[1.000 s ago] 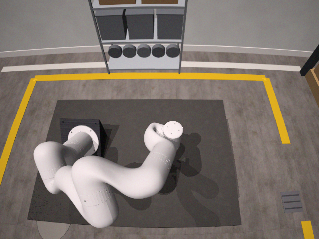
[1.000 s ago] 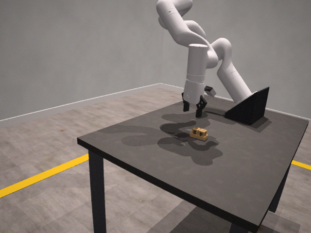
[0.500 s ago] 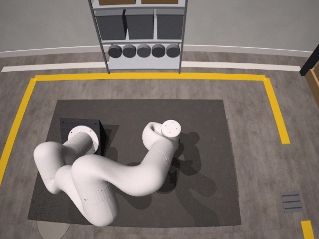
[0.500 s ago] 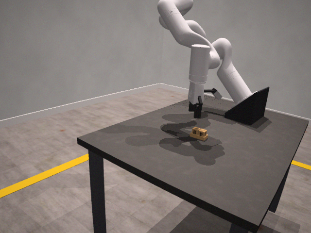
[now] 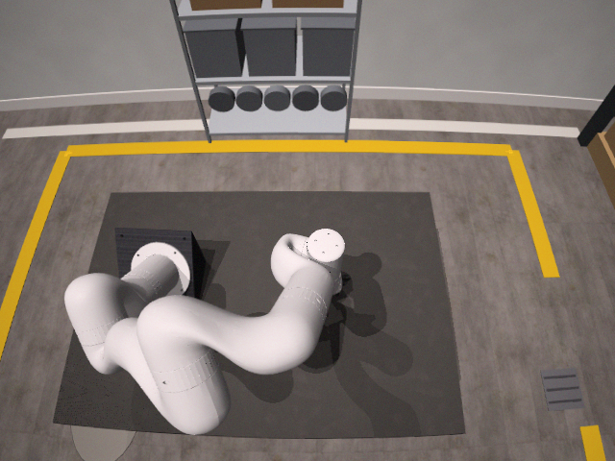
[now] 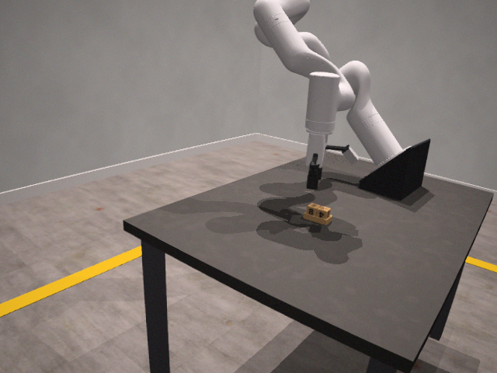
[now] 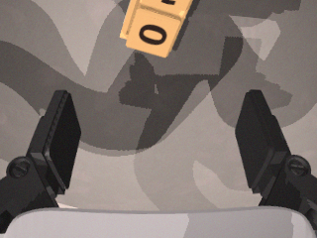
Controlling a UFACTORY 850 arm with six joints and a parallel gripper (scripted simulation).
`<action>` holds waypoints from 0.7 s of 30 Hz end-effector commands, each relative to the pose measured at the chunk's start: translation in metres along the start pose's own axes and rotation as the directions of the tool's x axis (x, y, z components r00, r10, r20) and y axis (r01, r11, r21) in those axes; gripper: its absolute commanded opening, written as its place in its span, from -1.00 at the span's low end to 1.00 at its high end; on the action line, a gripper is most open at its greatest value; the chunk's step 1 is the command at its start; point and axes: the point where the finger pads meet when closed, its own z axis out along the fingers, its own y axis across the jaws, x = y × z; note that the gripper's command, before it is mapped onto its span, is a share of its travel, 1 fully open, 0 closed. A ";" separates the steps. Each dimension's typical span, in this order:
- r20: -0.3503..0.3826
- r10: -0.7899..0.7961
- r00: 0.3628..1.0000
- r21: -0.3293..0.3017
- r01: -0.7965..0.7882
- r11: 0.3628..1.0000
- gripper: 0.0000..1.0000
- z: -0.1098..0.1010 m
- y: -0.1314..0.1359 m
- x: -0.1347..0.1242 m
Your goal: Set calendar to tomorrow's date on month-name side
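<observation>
On the bench [image 5: 402,223] [image 6: 341,277] [image 7: 114,174], the calendar [image 6: 317,218] [image 7: 152,32] was seen well in from every edge. It was hidden from above by the arm [image 5: 258,332] [image 6: 322,100]. The gripper [image 5: 343,292] [image 6: 313,186] [image 7: 158,110] was held up in the air, its fingers spread wide, with nothing in them. From the exterior view, the calendar was seen lower than the gripper, on the side of the near end edge. Its long way was laid roughly along that edge, from the left corner side to the near corner side, but a bit turned. By the wrist view, it was not yet set between the fingers; it was placed past them, just off the middle line, with its row pointed away and leaning. So a small shift that way, and maybe a little turn, seemed to be needed before any cube could be pinched.

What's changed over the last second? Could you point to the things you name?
The tool [image 5: 342,292] [image 6: 314,181] [image 7: 158,110] has swivelled about its upright axis and shifted slightly toward the arm's base [image 6: 415,170] [image 5: 124,238]. Nothing was gripped or released; the calendar [image 6: 317,214] [image 7: 154,36] stayed put.
</observation>
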 end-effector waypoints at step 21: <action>0.006 0.321 0.947 -0.012 -0.321 0.947 -0.01 0.001 -0.003 0.007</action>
